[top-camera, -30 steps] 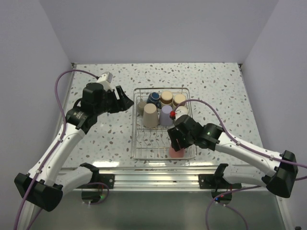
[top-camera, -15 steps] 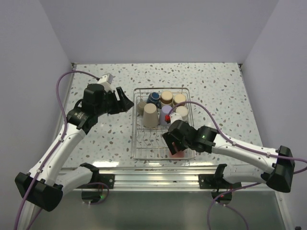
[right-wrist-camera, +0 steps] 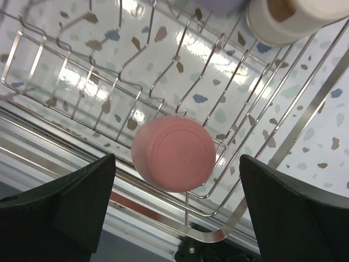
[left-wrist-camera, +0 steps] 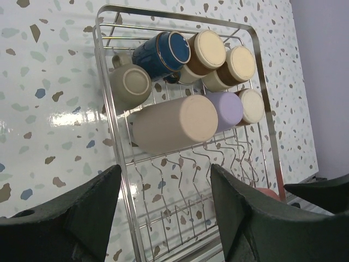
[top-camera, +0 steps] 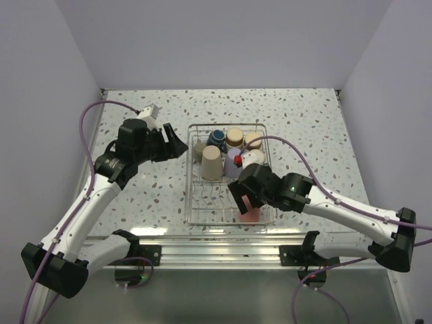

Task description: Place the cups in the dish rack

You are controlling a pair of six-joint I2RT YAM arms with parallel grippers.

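While the right gripper (right-wrist-camera: 177, 169) is spreading wide above it, the coral-pink cup (top-camera: 250, 212) is settling inverted in the near-right corner of the dish rack (top-camera: 189, 177) — released; the left gripper (left-wrist-camera: 164, 174) is hovering wide, empty — loading is seemingly finishing.

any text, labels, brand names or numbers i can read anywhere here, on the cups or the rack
None: no word, number, logo or sign can be read in any view.
The coral-pink cup, lavender tumbler, dark blue mug and tall beige tumbler are plain.
The dish rack is bare wire with no tag.
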